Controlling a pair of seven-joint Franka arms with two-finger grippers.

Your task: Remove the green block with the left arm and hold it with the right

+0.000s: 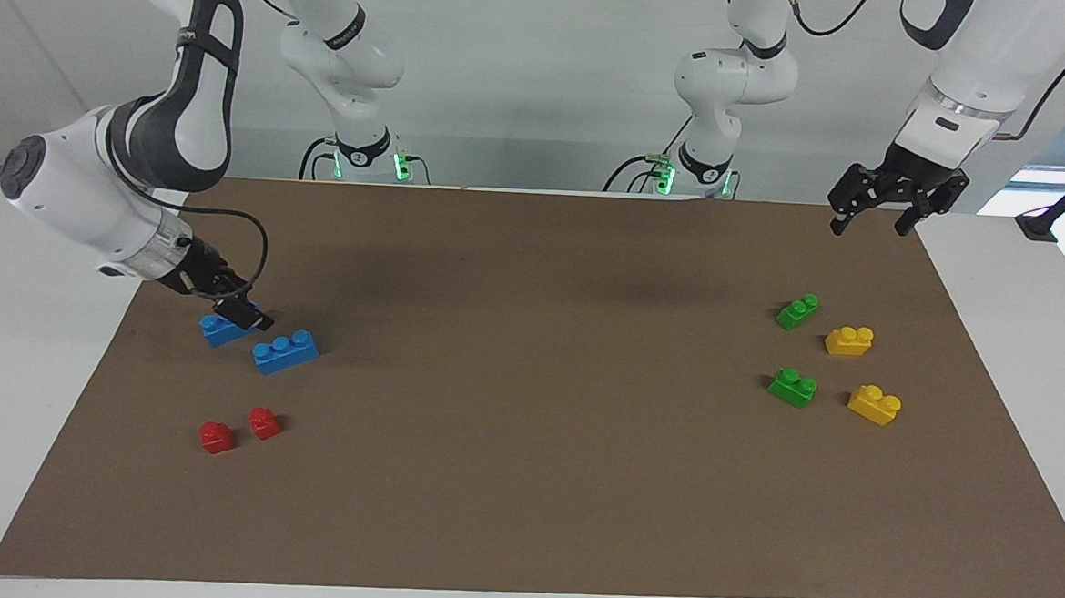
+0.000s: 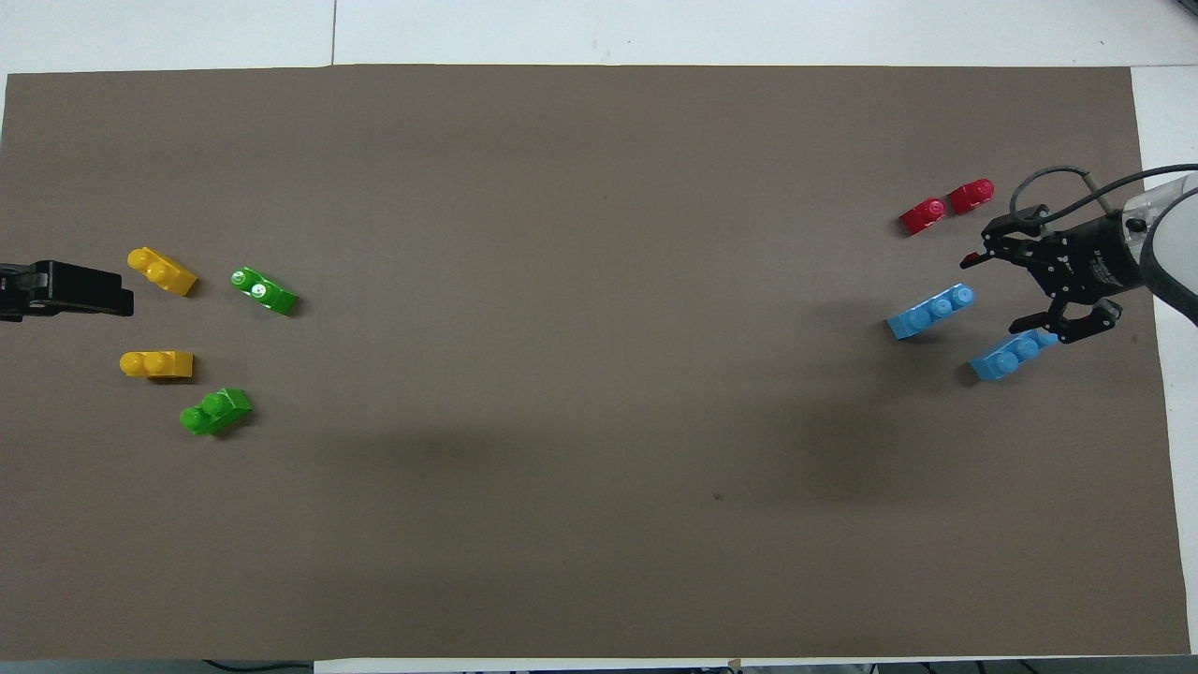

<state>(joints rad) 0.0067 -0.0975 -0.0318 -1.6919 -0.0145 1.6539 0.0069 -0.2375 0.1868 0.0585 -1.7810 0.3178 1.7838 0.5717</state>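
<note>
Approach is the step you are facing, as I judge it: the green block [image 2: 215, 410] is lying loose on the brown mat [image 2: 599, 374] near the left arm's end edge, joined to nothing and untouched. A darker, slimmer green block [image 2: 265, 290] is sitting farther from the robots, with two yellow bricks [image 2: 156, 363] closer to that end edge. Your left gripper [image 1: 874, 215] is hanging released and empty above the middle of the left arm's end edge, apart from the block, so you are going to need to bring it down over the studs. Your right gripper [image 2: 1029, 292] is hovering spread wide and holding nothing, low over the blue bricks [image 2: 931, 312] at the right arm's end edge, well apart from the block.
</note>
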